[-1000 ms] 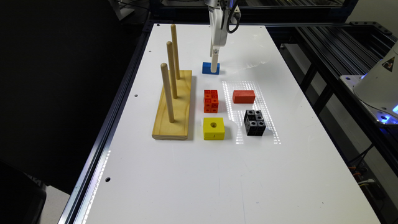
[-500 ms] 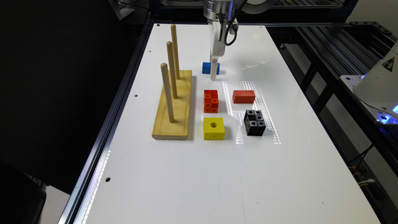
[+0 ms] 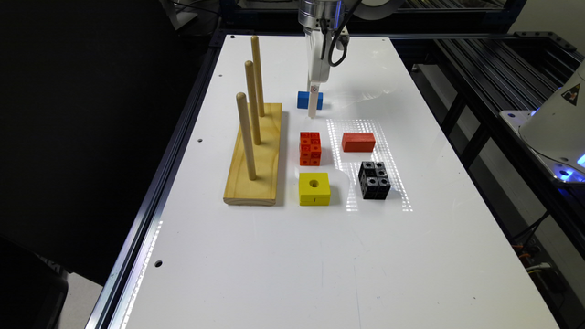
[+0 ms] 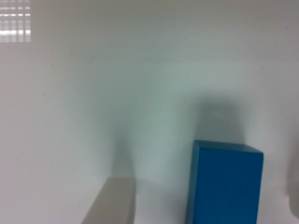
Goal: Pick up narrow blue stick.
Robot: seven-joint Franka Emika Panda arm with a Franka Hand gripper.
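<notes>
The narrow blue stick (image 3: 303,100) lies flat on the white table (image 3: 283,256), far from the camera and just beyond the other blocks. My gripper (image 3: 312,109) comes straight down over it, its white tip reaching the table in front of the stick. In the wrist view the blue stick (image 4: 226,184) sits between one pale finger (image 4: 112,203) and a sliver of the other finger (image 4: 295,205) at the frame's edge. A gap shows on each side of the stick, so the gripper (image 4: 203,204) is open around it and holds nothing.
A wooden base with three upright pegs (image 3: 253,151) stands toward the exterior view's left of the stick. Nearer the camera sit a studded red block (image 3: 310,148), a plain red block (image 3: 358,141), a yellow cube with a hole (image 3: 314,188) and a black studded block (image 3: 374,179).
The gripper has come down lower around the blue stick over the last second. The stick and the other blocks have stayed where they were.
</notes>
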